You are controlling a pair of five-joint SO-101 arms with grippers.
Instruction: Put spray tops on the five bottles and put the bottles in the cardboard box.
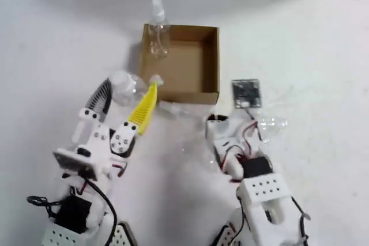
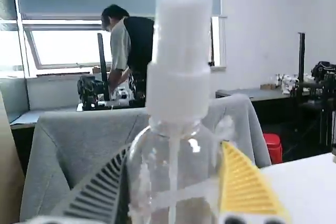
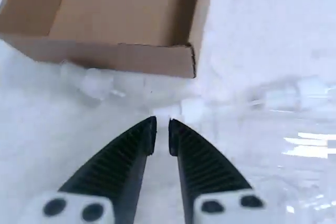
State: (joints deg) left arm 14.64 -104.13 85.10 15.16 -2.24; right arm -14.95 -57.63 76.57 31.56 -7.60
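1. Bottle: a clear plastic bottle with its white spray top fitted sat pinched in the left gripper, between the black and yellow fingers. It was just off the left front corner of the brown cardboard box.
2. Handling, my read: empty, very light, thin-walled. A hard squeeze would dent it, and the smooth wall looked slippery. Mid-body, below the shoulder, was the right hold, and that's where I had it. I wouldn't have gripped by the top, since it could pop off.
3. The right gripper had its black fingers nearly pressed together, with a thin slit between them and nothing in it. It was low over the white table, near the box's right front corner.
4. A second capped clear bottle lay at the box's far left corner, spray top poking past the far wall. The free floor was to its right.
5. Around:
   - loose clear plastic piece against the box's front wall, too blurred to tell what it was
   - uncapped-looking clear bottle lying beside the right arm
   - small dark square item just beside the box's right front corner
6. In the way: the box's near wall stood between the held bottle and the floor, so I expected a lift-over. The second bottle narrowed the landing spot.
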